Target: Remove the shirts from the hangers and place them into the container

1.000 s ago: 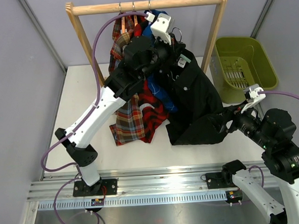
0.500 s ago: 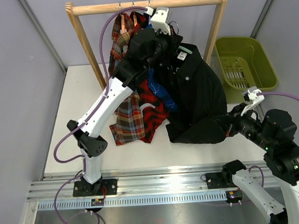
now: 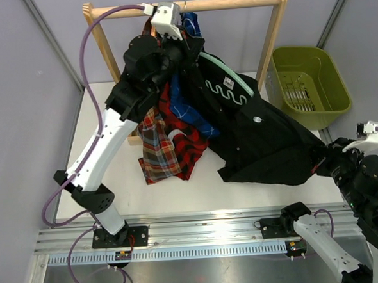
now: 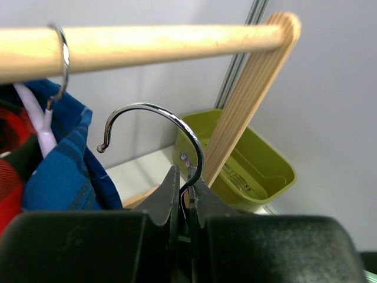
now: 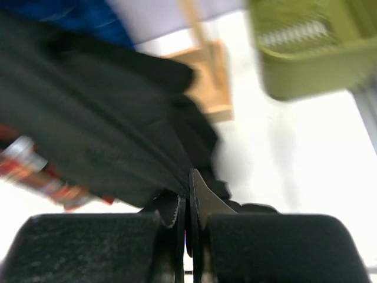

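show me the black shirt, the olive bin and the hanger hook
black shirt [image 3: 266,143], top external view, middle of its body
olive bin [image 3: 334,75], top external view, right wall
hanger hook [image 4: 144,105], left wrist view, top of its curve

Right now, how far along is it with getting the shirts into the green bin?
Nothing done: the bin is empty. In hand: left gripper clamps the hanger hook, off the rail; right gripper grips the black shirt. Left: three more shirts hang there.
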You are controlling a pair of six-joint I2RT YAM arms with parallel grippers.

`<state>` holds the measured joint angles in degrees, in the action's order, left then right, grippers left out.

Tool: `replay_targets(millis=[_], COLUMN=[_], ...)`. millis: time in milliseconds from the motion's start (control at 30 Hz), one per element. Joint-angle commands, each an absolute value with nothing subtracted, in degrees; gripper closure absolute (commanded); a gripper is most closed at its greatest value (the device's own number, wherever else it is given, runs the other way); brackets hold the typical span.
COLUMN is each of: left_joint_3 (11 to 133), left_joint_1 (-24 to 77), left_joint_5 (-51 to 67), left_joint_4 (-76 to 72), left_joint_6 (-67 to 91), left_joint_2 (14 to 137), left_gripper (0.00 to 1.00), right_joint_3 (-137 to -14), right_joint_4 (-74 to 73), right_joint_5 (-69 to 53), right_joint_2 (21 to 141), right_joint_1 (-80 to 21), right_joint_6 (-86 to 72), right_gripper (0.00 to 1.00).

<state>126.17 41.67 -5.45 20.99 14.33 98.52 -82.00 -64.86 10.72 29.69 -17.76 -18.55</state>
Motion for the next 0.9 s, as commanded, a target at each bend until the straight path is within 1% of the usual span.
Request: replay_targets(millis=[0,33,100,233,300,400,433,500,533,600,700,800,867], left_joint_3=[126.74,126.74,125.51,122.09,121.03,120.50,117.45,111.74,105.71,99.08,90.11,85.97,86.39], left_joint_1=[35.86,35.86,35.86,35.86,35.86,35.86,35.86,36.91,37.70,42.52,50.52,55.62,59.04], left_joint_5=[-20.38,-21.17,-23.63,-27.15,-26.11,-20.50,-14.74,-7.59,-1.64,2.62,4.04,6.50,7.64], left_joint_4=[9.23,9.23,8.36,5.89,6.50,13.16,14.84,16.87,16.87,15.30,13.10,12.22,11.33], left_joint_6=[7.03,6.94,6.86,7.12,9.31,17.72,20.80,30.38,33.37,39.71,44.81,48.77,49.04], left_joint_2=[89.92,88.78,87.37,83.85,82.27,80.52,79.72,76.75,75.86,73.32,71.11,69.53,69.96], left_gripper=[1.00,1.00,1.00,1.00,1.00,1.00,1.00,1.00,1.00,1.00,1.00,1.00,1.00], right_joint_3=[-84.20,-84.46,-84.90,-84.82,-82.63,-78.42,-77.35,-74.64,-74.79,-74.45,-75.23,-75.76,-75.85], right_joint_4=[-82.07,-83.39,-85.34,-86.05,-83.68,-78.33,-77.18,-72.35,-71.99,-69.44,-68.03,-66.89,-66.19], right_joint_5=[35.91,42.12,47.43,48.26,45.98,37.38,33.00,28.76,26.65,25.93,23.91,23.82,24.08], right_joint_2=[32.68,32.78,32.52,33.22,34.10,35.85,36.38,37.87,38.66,40.68,43.06,43.77,44.12], right_joint_1=[-17.75,-17.84,-17.84,-17.75,-17.75,-17.75,-17.84,-17.84,-17.75,-17.75,-17.84,-17.75,-17.75], right_joint_6=[-27.66,-30.12,-34.09,-37.00,-34.99,-30.86,-30.68,-28.23,-27.95,-26.64,-25.84,-25.14,-24.87], right_gripper=[1.00,1.00,1.00,1.00,1.00,1.00,1.00,1.00,1.00,1.00,1.00,1.00,1.00])
